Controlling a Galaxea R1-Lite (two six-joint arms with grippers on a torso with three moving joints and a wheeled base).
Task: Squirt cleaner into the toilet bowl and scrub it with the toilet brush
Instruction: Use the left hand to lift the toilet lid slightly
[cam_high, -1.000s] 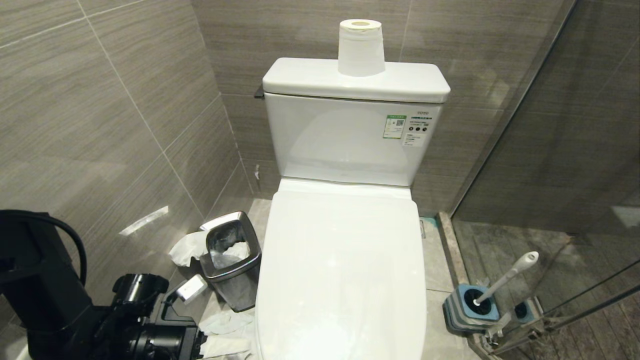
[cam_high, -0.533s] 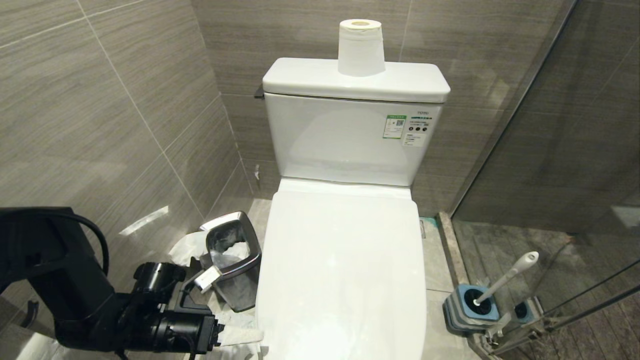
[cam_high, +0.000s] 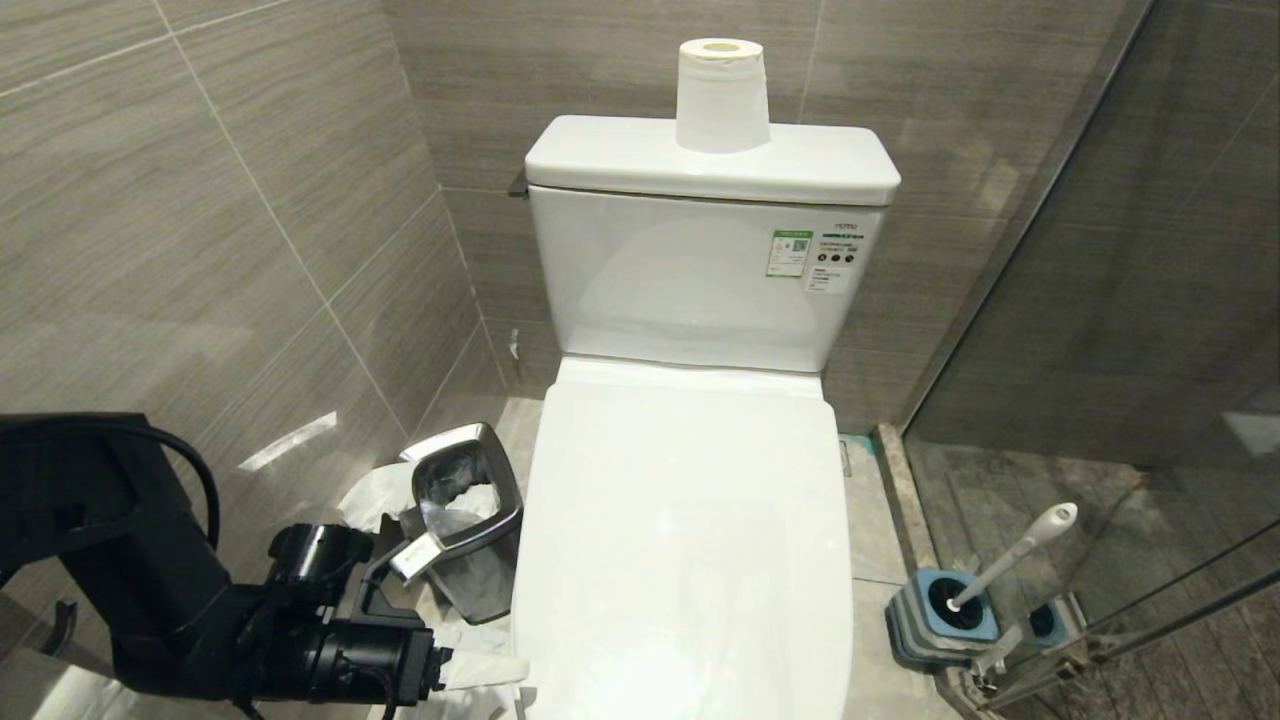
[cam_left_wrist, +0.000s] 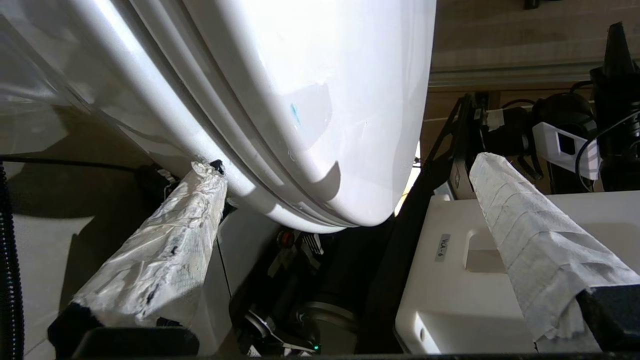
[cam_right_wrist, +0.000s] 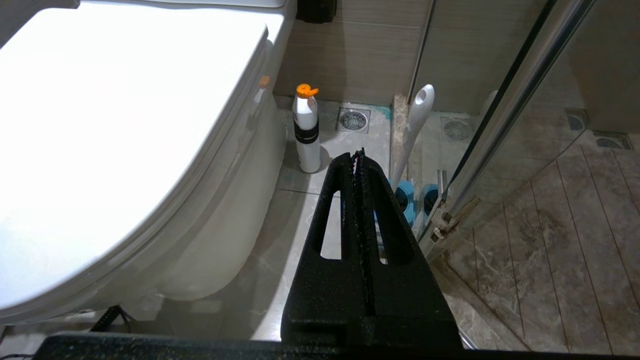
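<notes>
Two grippers, lid down on toilet bowl (cam_high: 690, 560).
Left gripper (cam_left_wrist: 350, 200): paper-wrapped fingers spread wide at bowl's front left edge, nothing held. Right gripper (cam_right_wrist: 359, 155): pressed together, empty. Toilet brush (cam_high: 1010, 555) upright in holder (cam_high: 930, 620), floor right of bowl.

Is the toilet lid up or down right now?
Down. The white lid lies flat over the toilet bowl, hiding the inside; the cistern behind it is fully visible.
</notes>
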